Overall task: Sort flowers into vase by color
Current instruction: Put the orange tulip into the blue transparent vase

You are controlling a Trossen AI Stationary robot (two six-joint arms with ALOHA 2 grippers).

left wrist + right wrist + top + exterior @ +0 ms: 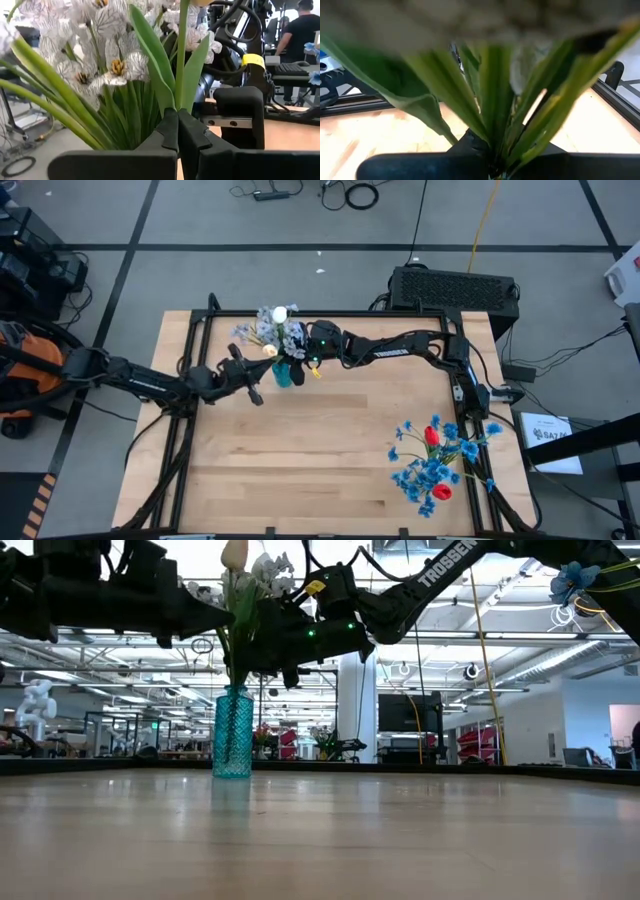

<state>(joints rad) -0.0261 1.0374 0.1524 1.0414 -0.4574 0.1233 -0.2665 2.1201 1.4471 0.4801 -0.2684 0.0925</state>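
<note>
While both claws pinch green stems in the blue vase [232, 734] at the counter's [320, 470] back, we worry a hard tug by the left claw [177, 131] or right claw [492, 167] tips it.

A: Your two arms are dark, nearly black, built of slim round links with bulkier joint housings.

B: Yes, and your right arm [400, 345] carries white "TROSSEN" lettering along one link, plus a small green light near the wrist.

A: There's a yellow tag [253, 60] on that wrist too. Your left hand [177, 131] has matte black moulded fingers [192, 132]; beyond it a black block shows two silver screws.
</note>
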